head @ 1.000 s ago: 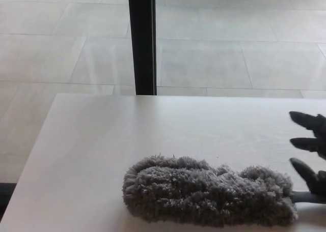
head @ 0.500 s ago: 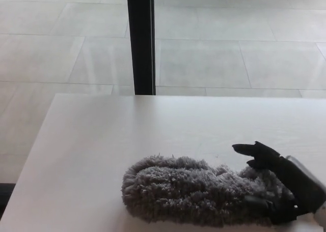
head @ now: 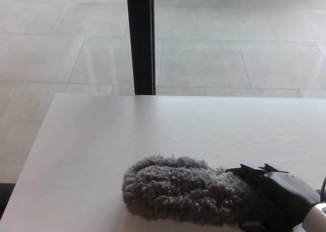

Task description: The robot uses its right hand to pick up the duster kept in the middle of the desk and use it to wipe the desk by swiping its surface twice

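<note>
— At the near right corner of the desk (head: 102, 135), what have you got?

— My right hand (head: 277, 196) is down on the right end of the duster (head: 183, 191), covering it. The fingers (head: 252, 170) curl over the grey fluff, but I cannot tell from this angle whether they have closed around anything underneath. The handle is hidden by the hand.

— And the duster itself?

— Lying flat along the near edge of the desk, long axis running left to right, fluffy head toward the left. It sits on the surface, not lifted. The left hand does not show at all.

— So which step are we in?

— I judge this to be the grasp, with no wiping yet. The rest of the desk is bare and pale, plenty of room ahead of the duster.

— What does the next move need?

— A firm hold first; I would want to confirm the fingers have the handle and not just loose fibres. Then keep the head pressed flat and sweep across the open surface. Beyond the desk there is only tiled floor (head: 229, 49) and a dark post (head: 140, 38).
</note>
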`<state>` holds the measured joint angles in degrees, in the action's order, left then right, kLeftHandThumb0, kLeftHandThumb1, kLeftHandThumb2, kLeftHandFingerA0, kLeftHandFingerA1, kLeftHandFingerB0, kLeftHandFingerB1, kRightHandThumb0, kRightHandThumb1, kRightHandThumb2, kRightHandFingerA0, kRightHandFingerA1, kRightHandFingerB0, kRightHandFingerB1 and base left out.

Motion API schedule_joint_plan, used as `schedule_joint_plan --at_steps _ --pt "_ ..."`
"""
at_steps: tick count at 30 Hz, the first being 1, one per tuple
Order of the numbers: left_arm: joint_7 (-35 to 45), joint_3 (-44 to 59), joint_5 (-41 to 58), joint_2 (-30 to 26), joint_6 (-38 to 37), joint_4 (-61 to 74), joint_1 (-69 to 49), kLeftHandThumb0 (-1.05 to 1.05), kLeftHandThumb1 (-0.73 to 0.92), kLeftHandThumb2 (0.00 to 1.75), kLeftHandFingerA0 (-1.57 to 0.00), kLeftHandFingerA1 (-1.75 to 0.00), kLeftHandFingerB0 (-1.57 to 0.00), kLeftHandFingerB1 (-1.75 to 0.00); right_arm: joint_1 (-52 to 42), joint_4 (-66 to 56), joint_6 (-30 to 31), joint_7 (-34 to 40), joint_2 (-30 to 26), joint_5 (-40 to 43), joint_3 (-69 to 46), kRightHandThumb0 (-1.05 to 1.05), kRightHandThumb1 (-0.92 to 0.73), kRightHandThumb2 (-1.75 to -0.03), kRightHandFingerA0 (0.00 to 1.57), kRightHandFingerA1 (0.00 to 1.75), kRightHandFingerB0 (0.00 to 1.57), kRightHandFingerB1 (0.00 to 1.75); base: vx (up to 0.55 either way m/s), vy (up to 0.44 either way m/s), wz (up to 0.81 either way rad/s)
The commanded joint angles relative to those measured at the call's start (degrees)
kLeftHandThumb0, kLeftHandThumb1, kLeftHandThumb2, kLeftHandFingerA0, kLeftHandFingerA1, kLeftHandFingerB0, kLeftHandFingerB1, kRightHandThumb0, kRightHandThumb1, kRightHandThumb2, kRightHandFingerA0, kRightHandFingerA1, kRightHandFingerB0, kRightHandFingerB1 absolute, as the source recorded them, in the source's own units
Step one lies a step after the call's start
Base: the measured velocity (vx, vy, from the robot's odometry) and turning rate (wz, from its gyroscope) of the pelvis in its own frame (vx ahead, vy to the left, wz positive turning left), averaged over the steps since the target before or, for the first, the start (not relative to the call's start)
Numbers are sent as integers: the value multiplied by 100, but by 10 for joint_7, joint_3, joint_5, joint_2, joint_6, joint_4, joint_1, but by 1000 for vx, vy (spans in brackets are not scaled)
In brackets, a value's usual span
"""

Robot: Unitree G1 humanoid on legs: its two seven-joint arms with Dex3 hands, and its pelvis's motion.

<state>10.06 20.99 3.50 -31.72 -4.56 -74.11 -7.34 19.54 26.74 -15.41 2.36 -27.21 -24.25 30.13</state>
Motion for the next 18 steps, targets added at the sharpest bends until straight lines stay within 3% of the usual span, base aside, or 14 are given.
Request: schedule_joint_plan --at_steps 1,3,4,5,6,7,9,10,11,14,15,16,17,18 --pt "20 1 6 -23 3 -4 4 -54 64 60 -61 -61 -50 -47 13 124 -77 331 -31 -274 129 -49 -74 -61 47 115 19 49 0 0 0" --pt "21 -2 4 -24 0 -3 4 -55 64 60 -62 -61 -53 -48 15 135 -65 432 -24 -309 151 -46 -73 -68 72 157 28 63 0 0 0" --pt "21 -6 -1 -24 -2 -3 4 -55 64 60 -62 -61 -53 -48 17 141 -62 469 -21 -320 159 -46 -73 -68 72 157 28 63 0 0 0" --pt "21 -6 -1 -25 -3 -4 5 -55 64 59 -62 -60 -51 -47 18 151 -61 505 -13 -323 164 -53 -58 -97 101 130 30 67 0 0 0" --pt "23 -3 2 -24 -2 -4 5 -54 64 60 -60 -61 -49 -47 20 159 -62 523 -9 -324 167 -43 -76 -66 81 168 31 72 0 0 0" --pt "27 -3 2 -25 -3 -4 5 -54 66 60 -60 -60 -51 -47 21 169 -62 552 -2 -326 171 -43 -82 -66 84 175 32 80 0 0 0" --pt "23 -14 -10 -27 -9 -6 4 -55 66 60 -63 -62 -55 -49 20 172 -51 572 3 -330 177 -44 -81 -66 85 175 37 86 0 0 0" --pt "20 -18 -14 -27 -10 -6 4 -54 67 59 -65 -62 -57 -49 20 172 -47 577 5 -332 180 -46 -80 -65 81 175 49 85 0 0 0" --pt "21 -16 -11 -27 -6 -5 5 -52 65 59 -64 -63 -52 -50 16 168 -31 591 11 -338 186 -43 -71 -62 84 175 73 103 0 0 0" --pt "31 -7 -1 -26 -3 -4 5 -52 65 60 -63 -62 -51 -49 11 162 -10 612 24 -343 193 -40 -68 -64 88 175 76 102 0 0 0" --pt "31 -8 -2 -27 0 -3 6 -53 65 60 -62 -61 -50 -48 9 158 -7 617 27 -344 194 -47 -49 -95 114 135 75 93 0 0 0" --pt "32 -10 -3 -27 -1 -3 6 -53 65 60 -62 -62 -51 -48 6 160 -12 621 33 -338 194 -40 -71 -64 83 175 71 111 0 0 0" --pt "32 -11 -4 -27 -2 -2 5 -53 65 60 -62 -62 -51 -48 6 162 -15 625 36 -335 194 -40 -71 -64 83 175 71 111 0 0 0" --pt "35 -13 -6 -27 -3 -3 7 -49 67 60 -60 -60 -51 -48 -2 154 -13 609 44 -327 194 -46 -51 -95 111 135 73 98 0 0 0"
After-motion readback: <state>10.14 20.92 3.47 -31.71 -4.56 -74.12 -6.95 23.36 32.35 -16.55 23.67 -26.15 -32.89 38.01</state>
